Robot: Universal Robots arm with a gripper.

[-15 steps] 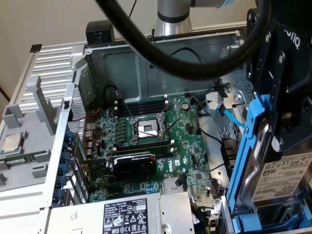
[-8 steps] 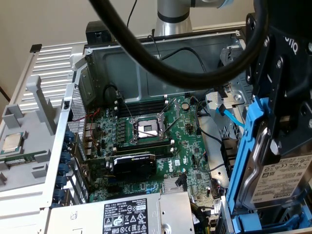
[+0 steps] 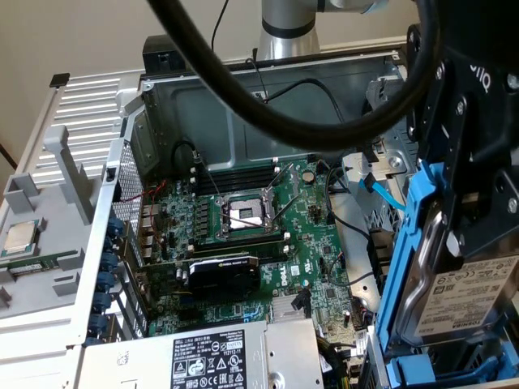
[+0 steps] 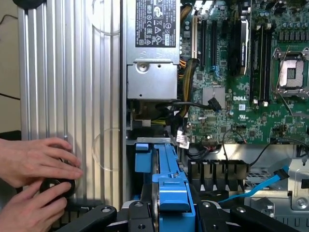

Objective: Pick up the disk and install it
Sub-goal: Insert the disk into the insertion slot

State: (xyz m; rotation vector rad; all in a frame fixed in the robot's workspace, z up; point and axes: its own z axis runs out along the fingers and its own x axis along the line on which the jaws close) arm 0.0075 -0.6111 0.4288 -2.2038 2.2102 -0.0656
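Observation:
The disk [image 3: 474,296], a silver-grey hard drive with a white printed label, is clipped in a blue plastic frame [image 3: 415,235]. It hangs on edge at the exterior view's right, over the near right corner of the open computer case [image 3: 268,105]. My black gripper [image 3: 474,235] comes down from above and is shut on the disk. In the wrist view the blue frame [image 4: 170,186] runs between my gripper's [image 4: 171,215] two black fingers [image 4: 99,215], above the case's drive bay area.
The motherboard [image 3: 312,271] lies in the case with an empty processor socket [image 3: 243,215], a graphics card [image 3: 223,271] and a grey power supply [image 3: 211,356]. A blue data cable [image 3: 381,190] hangs loose nearby. A person's hands [image 4: 34,166] rest on the ribbed silver panel [image 4: 72,87].

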